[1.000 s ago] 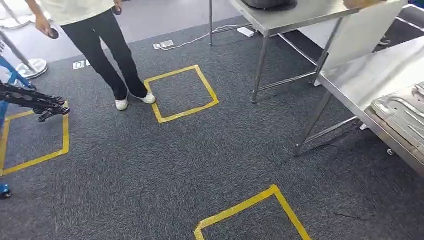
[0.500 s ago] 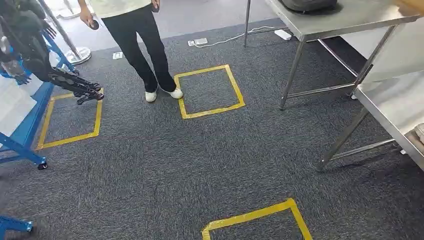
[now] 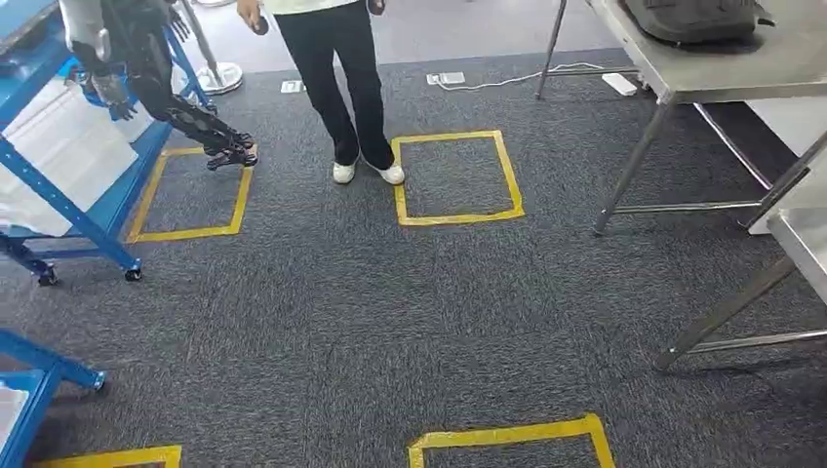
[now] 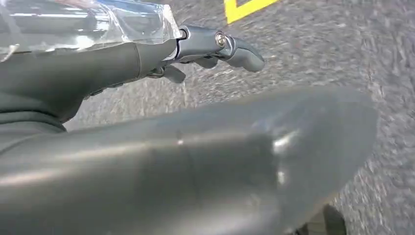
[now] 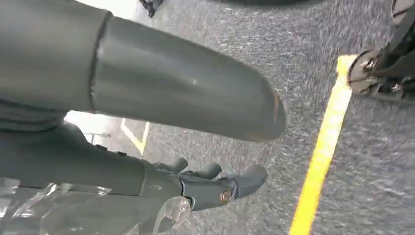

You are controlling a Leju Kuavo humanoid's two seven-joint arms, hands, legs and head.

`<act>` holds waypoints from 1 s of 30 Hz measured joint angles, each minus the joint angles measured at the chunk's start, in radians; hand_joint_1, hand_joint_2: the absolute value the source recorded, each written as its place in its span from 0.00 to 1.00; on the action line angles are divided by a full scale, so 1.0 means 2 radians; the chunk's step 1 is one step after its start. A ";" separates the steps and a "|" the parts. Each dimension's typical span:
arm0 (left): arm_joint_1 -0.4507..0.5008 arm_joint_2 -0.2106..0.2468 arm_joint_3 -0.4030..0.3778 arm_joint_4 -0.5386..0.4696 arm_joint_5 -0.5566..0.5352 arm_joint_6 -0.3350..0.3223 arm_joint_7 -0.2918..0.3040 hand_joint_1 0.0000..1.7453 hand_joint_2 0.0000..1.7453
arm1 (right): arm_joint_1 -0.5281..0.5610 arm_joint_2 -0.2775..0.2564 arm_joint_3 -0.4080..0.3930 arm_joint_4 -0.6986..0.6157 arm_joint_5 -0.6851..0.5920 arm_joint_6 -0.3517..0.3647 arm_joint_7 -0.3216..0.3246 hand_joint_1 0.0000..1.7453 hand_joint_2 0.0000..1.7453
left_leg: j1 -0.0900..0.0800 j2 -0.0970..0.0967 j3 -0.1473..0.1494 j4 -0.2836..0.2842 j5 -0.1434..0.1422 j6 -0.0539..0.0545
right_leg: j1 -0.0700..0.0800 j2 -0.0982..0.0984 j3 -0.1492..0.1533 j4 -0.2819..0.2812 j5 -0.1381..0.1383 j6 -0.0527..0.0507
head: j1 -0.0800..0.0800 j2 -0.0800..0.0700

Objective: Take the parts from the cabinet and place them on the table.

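1. I see the dark grey carpeted floor [image 3: 293, 322] across the head view, marked with squares of yellow tape [image 3: 456, 177].
2. On my right stands a stainless steel table [image 3: 722, 73] on thin metal legs, with a dark grey bag-like object [image 3: 697, 18] lying on its top. A second steel surface's edge [image 3: 805, 244] shows at the far right.
3. On my left is the blue metal-framed cabinet rack [image 3: 68, 210] on castors, with white bins on its shelves. I cannot make out any parts on it from here, so I cannot say where they lie.
4. Beside the rack hangs another dark humanoid robot [image 3: 146, 58], its black feet hanging near a yellow tape square.
5. A person in black trousers and white shoes [image 3: 346, 88] stands on the carpet, just beside the middle tape square.
6. My left hand [image 4: 205, 54] hangs over the carpet in the left wrist view; its fingers [image 4: 242, 53] are gently curled, apart from the thick thumb, with nothing between them.
7. My right hand [image 5: 195, 181] likewise hangs above the carpet in the right wrist view, near a yellow tape line; its fingers [image 5: 249, 178] are loosely spread and hold nothing.
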 joint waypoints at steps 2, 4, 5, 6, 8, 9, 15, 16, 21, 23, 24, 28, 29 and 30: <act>-0.001 0.000 0.001 0.000 0.000 0.000 0.000 0.00 0.00 | 0.002 0.000 0.000 0.000 -0.001 0.000 -0.002 0.00 0.00 | 0.001 -0.011 0.000 0.000 0.000 0.001 | -0.001 0.013 -0.040 0.079 -0.037 0.003 | 0.001 0.000; 0.000 0.000 0.003 0.000 0.000 0.000 0.000 0.00 0.00 | 0.001 0.000 0.000 0.000 -0.002 -0.001 -0.002 0.00 0.00 | 0.001 -0.024 0.000 0.000 0.000 0.000 | -0.002 0.013 -0.069 0.125 -0.041 0.006 | 0.000 0.000; 0.000 0.000 0.005 0.000 0.000 0.000 0.000 0.00 0.00 | 0.001 0.000 0.000 0.000 -0.002 -0.001 -0.002 0.00 0.00 | 0.003 -0.031 0.001 0.001 -0.001 -0.001 | -0.003 0.013 -0.064 0.109 -0.025 0.008 | 0.000 0.000; 0.000 0.000 0.006 0.000 0.000 0.000 0.000 0.00 0.00 | 0.001 0.000 0.000 0.000 -0.002 -0.001 -0.003 0.00 0.00 | 0.005 -0.039 0.002 0.002 -0.002 -0.003 | -0.005 0.015 -0.049 0.071 0.000 0.010 | 0.000 0.000; 0.000 0.000 0.006 0.000 -0.001 0.001 0.000 0.00 0.00 | 0.003 -0.001 0.001 0.000 -0.002 -0.002 -0.003 0.00 0.00 | 0.008 -0.052 0.002 0.008 -0.006 -0.010 | -0.014 0.041 -0.009 -0.018 0.043 0.017 | 0.000 0.000; -0.001 0.000 0.007 0.000 -0.002 0.001 0.000 0.00 0.00 | 0.005 0.000 0.001 0.000 -0.002 -0.002 -0.004 0.00 0.00 | 0.006 -0.057 -0.002 0.014 -0.010 -0.015 | -0.015 0.059 -0.005 -0.031 0.034 0.016 | 0.000 0.000; 0.002 0.000 0.008 0.000 -0.003 0.002 -0.001 0.00 0.00 | 0.001 -0.001 0.001 0.000 -0.005 -0.005 -0.008 0.00 0.00 | 0.009 -0.035 -0.020 0.046 -0.028 -0.027 | -0.009 0.026 -0.003 -0.032 0.036 -0.010 | -0.002 0.000; 0.000 0.000 0.008 0.000 -0.003 0.002 -0.001 0.00 0.00 | 0.003 -0.001 0.001 0.000 -0.005 -0.006 -0.009 0.00 0.00 | 0.010 -0.021 -0.042 0.089 -0.050 -0.030 | -0.007 0.019 -0.003 -0.032 0.035 -0.012 | -0.002 0.000; 0.002 0.000 0.009 0.000 -0.002 0.002 -0.001 0.00 0.00 | 0.003 -0.001 0.001 0.000 -0.006 -0.006 -0.012 0.00 0.00 | 0.010 -0.012 -0.076 0.148 -0.054 -0.026 | -0.002 -0.011 0.001 -0.032 0.030 -0.016 | -0.002 0.000; 0.001 0.000 0.009 0.000 -0.003 0.003 -0.001 0.00 0.00 | 0.002 0.000 0.001 0.000 -0.006 -0.007 -0.012 0.00 0.00 | 0.002 0.009 -0.022 0.044 -0.009 -0.015 | -0.001 -0.023 0.008 -0.032 0.026 -0.015 | -0.002 0.000; -0.001 0.000 0.009 0.000 -0.003 0.003 -0.002 0.00 0.00 | 0.003 0.000 0.002 0.000 -0.006 -0.007 -0.012 0.00 0.00 | -0.005 0.029 -0.011 0.019 -0.009 -0.010 | 0.000 -0.027 0.010 -0.032 0.024 -0.013 | -0.002 0.000; 0.000 0.001 0.011 0.000 -0.002 0.006 -0.006 0.00 0.00 | -0.004 0.002 0.002 0.000 -0.008 -0.007 -0.009 0.00 0.00 | -0.009 0.010 -0.010 0.012 -0.007 -0.003 | -0.002 -0.043 0.017 -0.037 0.020 -0.004 | -0.002 0.000; 0.001 0.001 0.013 0.000 -0.002 0.007 -0.007 0.00 0.00 | -0.001 0.002 0.002 0.000 -0.008 -0.006 -0.008 0.00 0.00 | 0.000 0.005 -0.001 0.002 0.000 -0.003 | -0.003 -0.031 0.019 -0.034 0.016 -0.001 | -0.002 0.000; 0.000 0.001 0.015 0.000 -0.002 0.008 -0.008 0.00 0.00 | -0.001 0.002 0.002 0.001 -0.008 -0.006 -0.008 0.00 0.00 | 0.000 -0.001 0.001 -0.001 0.001 -0.001 | -0.002 -0.009 0.013 -0.016 0.005 0.000 | -0.001 0.000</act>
